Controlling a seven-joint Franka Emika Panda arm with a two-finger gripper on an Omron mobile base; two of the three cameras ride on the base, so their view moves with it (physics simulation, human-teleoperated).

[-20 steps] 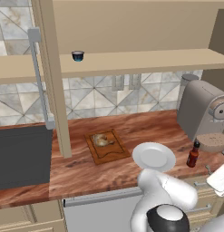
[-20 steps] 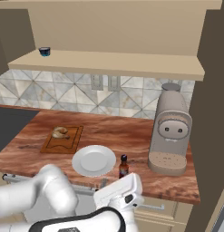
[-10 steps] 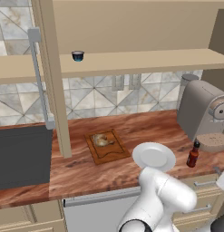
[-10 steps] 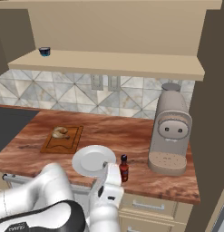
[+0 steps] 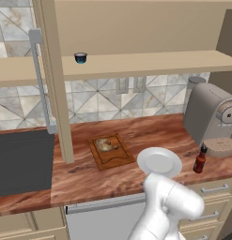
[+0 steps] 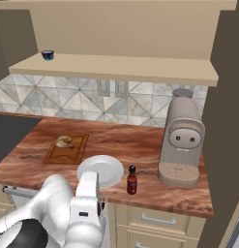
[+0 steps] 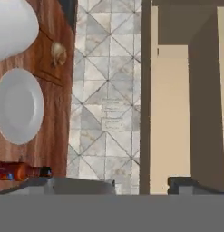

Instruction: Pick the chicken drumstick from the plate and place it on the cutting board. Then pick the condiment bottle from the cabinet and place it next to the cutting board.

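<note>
1. We found the small golden-brown roasted chicken drumstick (image 5: 104,145) lying on the rectangular brown wooden cutting board with its edge groove (image 5: 118,158), on the reddish wood surface (image 5: 89,176).
2. The round plain white plate (image 5: 159,161) stood bare, just beside the board on the side toward the grey coffee machine (image 5: 216,119).
3. The small slim dark-red condiment bottle with its black cap (image 5: 200,160) stood upright on the surface between the plate and the coffee machine, apart from both and well apart from the board.
4. In the hand view the two dark tips of the claw (image 7: 140,186) rose wide apart and held nothing; that view looked across the plate (image 7: 19,106) and bottle (image 7: 18,172) toward the tiled wall.
5. We judged the bottle light, rigid and smooth, hence liable to slip or tip. Its narrow neck offered little purchase, so the wider body below the shoulder was the better place to take hold.
6. We judged the drumstick lumpy and somewhat yielding; its thick meaty end would have suited a grip better than the tapering bone.
7. The light tan wooden open cabinet (image 5: 150,62) carried a small dark blue-rimmed cup (image 5: 80,57) on its long shelf.
</note>
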